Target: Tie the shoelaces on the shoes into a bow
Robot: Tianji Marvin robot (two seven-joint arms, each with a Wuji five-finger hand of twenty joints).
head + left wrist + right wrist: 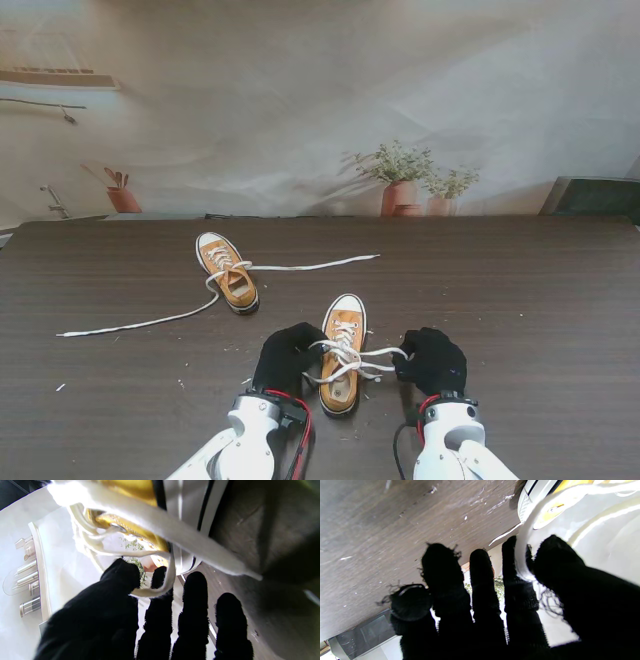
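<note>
Two yellow canvas sneakers sit on the dark worktop point(520, 300), and the nearer sneaker point(342, 355) is the landmark: it lies between both robot hands, toe pointing away from me. The left robot hand point(285, 358) presses against its left side, and the left wrist view shows a loop of white lace point(160, 590) pinched between thumb and index finger point(160, 580), the other fingers straight. The right robot hand point(432, 360) sits just right of the sneaker; its wrist view shows a lace loop point(522, 555) caught between thumb and forefinger, remaining fingers spread. Between the hands, the laces point(352, 362) cross over the sneaker's tongue in a loose tangle (whether a knot has formed I cannot tell). My judgement: the bow is being drawn out, and the next move calls for pulling both loops apart evenly to tighten. Beyond and left of the landmark, the other sneaker point(228, 272) lies with its lace point(150, 322) trailing untied.
</note>
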